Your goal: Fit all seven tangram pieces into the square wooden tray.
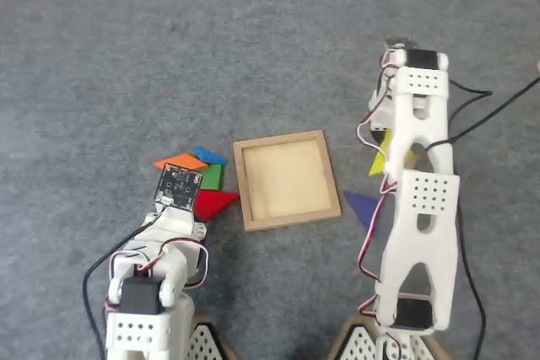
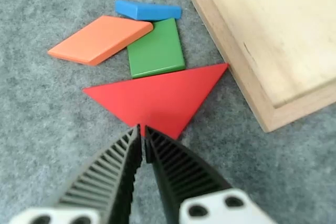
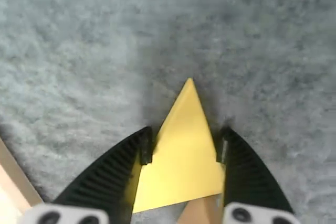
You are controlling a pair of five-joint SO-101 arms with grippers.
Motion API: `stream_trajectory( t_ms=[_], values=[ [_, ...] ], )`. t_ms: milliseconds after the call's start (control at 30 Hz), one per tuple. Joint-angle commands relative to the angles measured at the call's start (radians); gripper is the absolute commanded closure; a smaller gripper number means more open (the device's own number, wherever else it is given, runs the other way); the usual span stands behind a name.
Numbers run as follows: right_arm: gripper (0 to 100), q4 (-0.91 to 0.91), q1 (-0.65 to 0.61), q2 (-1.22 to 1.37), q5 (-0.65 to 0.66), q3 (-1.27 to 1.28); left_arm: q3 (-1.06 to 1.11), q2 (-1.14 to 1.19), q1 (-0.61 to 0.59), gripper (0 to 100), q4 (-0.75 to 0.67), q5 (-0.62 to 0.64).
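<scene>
Right jaws clamp yellow triangle point(image 3: 181, 156), apex pointing away from them; left jaws together near red triangle point(image 2: 157, 95).

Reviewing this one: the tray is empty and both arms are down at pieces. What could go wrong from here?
1. The right gripper appears to pinch the yellow triangle by its sloping edges, which taper away from it. The piece may squirt out or twist on lifting.
2. The left gripper is shut, with its tips at the edge of the red triangle. A push could shove that piece into the green piece or jam it against the tray wall.
</scene>
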Motion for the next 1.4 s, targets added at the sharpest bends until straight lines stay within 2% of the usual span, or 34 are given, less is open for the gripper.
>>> stream_trajectory(
  t_ms=[0,200,367,567,767,1033,1133,1267,1367],
  values=[
    [80.4,0.044,0.105,-0.061,-0.069,0.071,-0.008,-0.021,-0.006,98,0.005,0.009],
    [64.4,0.041,0.101,-0.142,-0.094,0.215,-0.008,-0.021,-0.006,98,0.005,0.009],
    [63.8,0.042,0.122,-0.245,-0.115,0.232,-0.008,-0.021,-0.006,98,0.005,0.009],
    [63.8,-0.005,0.131,-0.374,-0.176,0.42,-0.008,-0.021,-0.006,98,0.005,0.009],
    [69.0,-0.111,0.116,-0.493,-0.316,0.601,-0.008,-0.021,-0.006,98,0.005,0.009],
    [68.8,-0.259,0.074,-0.731,-0.454,0.861,-0.008,-0.021,-0.006,98,0.005,0.009],
    [68.9,-0.337,0.073,-0.809,-0.56,0.956,-0.008,-0.021,-0.006,98,0.005,0.009],
    [68.9,-0.47,0.042,-0.814,-0.801,1.057,-0.008,-0.021,-0.006,98,0.005,0.009],
    [68.9,-0.522,-0.002,-0.785,-0.829,1.059,-0.008,-0.021,-0.006,98,0.005,0.009]
  ],
)
